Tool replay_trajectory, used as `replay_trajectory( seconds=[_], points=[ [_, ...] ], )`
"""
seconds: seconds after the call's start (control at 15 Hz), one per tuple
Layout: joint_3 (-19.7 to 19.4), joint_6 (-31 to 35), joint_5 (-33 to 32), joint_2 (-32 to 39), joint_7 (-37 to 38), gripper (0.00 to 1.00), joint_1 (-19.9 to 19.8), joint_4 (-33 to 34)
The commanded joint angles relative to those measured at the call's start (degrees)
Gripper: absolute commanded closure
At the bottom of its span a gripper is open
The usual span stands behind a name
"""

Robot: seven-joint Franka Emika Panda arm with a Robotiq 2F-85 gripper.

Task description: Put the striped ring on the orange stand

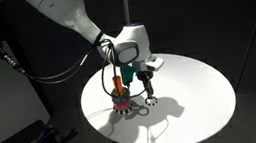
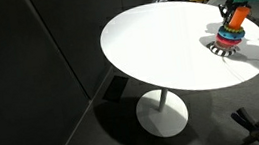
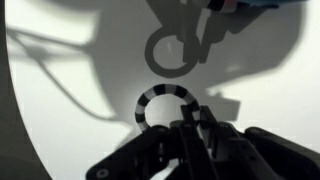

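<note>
Striped ring point(image 3: 165, 91), round white table point(image 2: 157, 49), dark room point(image 2: 27, 56)

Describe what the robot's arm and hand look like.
The arm is smooth, rounded and white, and bulkier at the wrist. A dark cable loops beside it. The hand is black and angular, narrowing downward. No markings are legible.
</note>
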Motion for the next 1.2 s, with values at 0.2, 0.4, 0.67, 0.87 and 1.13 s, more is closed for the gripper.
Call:
replay_trajectory(
  seconds=[0.2, 0.4, 0.67, 0.87, 1.13],
  points=[
    [-0.3, -2.33, -1.16, -6.79, -0.65, 0.95, 0.28, -1.29],
    [0.28, -3.93, -1.28, -10.01, -1.36, 0.95, 0.15, -1.76],
    [1.43, -6.71, -1.13, -14.1, -2.6, 0.95, 0.01, -2.27],
    [2.52, -8.95, -0.9, -16.78, -3.47, 0.95, -0.06, -2.76],
    [4.16, -12.76, -0.58, -20.87, -5.89, 0.95, -0.14, -4.82]
  ],
)
